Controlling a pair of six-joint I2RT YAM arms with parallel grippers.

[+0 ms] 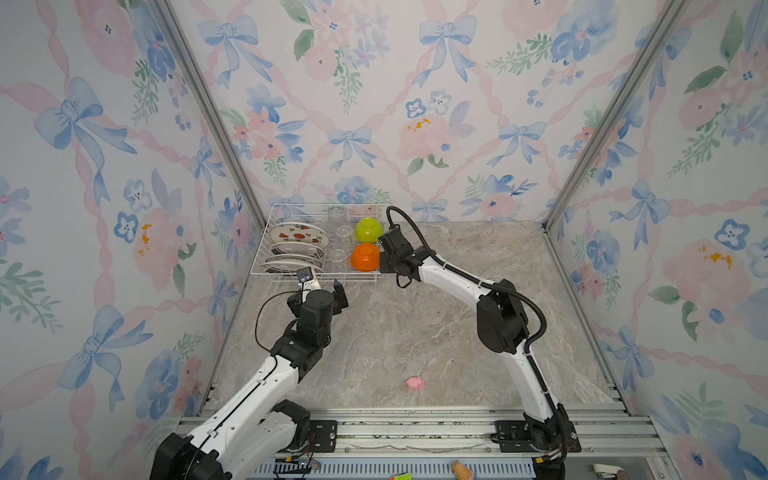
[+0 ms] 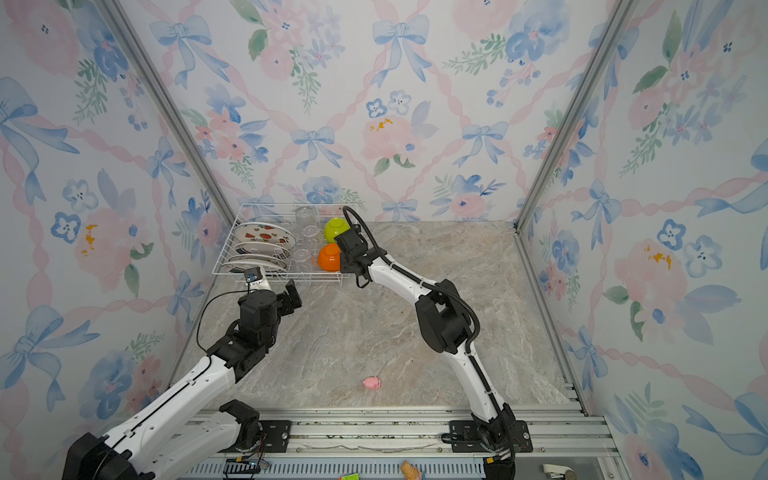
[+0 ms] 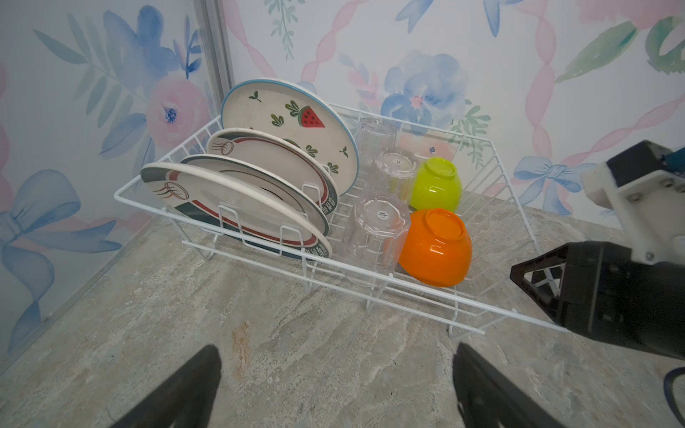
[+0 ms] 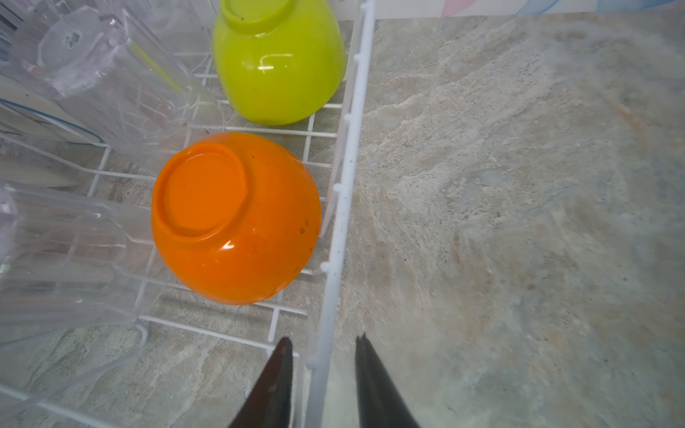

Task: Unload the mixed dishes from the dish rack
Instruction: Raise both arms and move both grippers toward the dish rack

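I have the right gripper (image 4: 323, 337) half-spread astride the right rim wire of the dish rack (image 4: 346, 178), the orange bowl (image 4: 237, 222) just left of it inside, while the left gripper (image 3: 337, 348), spread wide, hovers on the near side of the plates (image 3: 259, 200).

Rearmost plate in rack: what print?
The rearmost plate shows a watermelon slice and green leaves, blue rim; clearest in left wrist view.

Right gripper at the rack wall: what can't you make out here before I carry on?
- Right gripper: fingers straddle the dish rack's side wire in the right wrist view; contact unclear. In both top views its own wrist hides the jaws.
- Plates: they overlap in the left wrist view, count uncertain.
- Orange bowl, green bowl: upside down, insides hidden.
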